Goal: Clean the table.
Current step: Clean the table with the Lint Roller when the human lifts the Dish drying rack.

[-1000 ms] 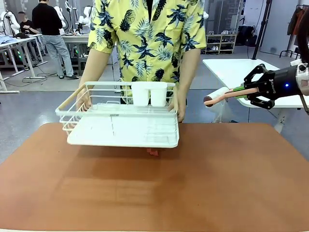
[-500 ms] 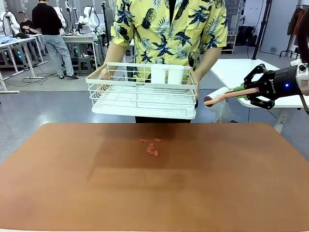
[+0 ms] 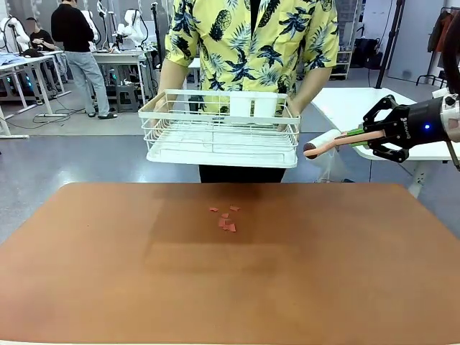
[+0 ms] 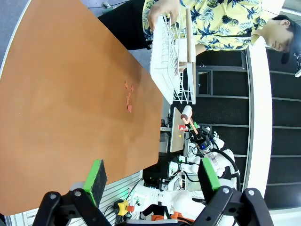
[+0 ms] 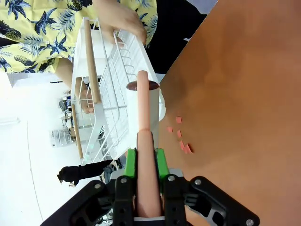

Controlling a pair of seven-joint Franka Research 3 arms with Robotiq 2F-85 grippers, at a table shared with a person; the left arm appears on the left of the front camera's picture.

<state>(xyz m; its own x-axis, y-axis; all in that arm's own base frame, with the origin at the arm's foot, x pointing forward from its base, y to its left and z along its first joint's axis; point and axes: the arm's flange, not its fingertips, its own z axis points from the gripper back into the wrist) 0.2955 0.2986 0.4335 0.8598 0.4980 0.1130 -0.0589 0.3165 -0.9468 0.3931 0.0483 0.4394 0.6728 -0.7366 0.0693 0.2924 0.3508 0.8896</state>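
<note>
Right pincer [image 3: 357, 134] clamped on pink handle of lint roller [image 3: 327, 144], which I hold in air past counter's [image 3: 338, 280] far right corner. Left pincer [image 4: 151, 178] wide, nothing between pads. On terracotta counter I see red scraps [image 3: 226, 219] clustered near far middle. Person [image 3: 251, 43] at far side holds white dish rack [image 3: 219, 133] in both hands, above far edge, clear of counter.

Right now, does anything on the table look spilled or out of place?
Yes: a few small red scraps lie scattered on the table toward its far middle, loose litter on its smooth top.
</note>
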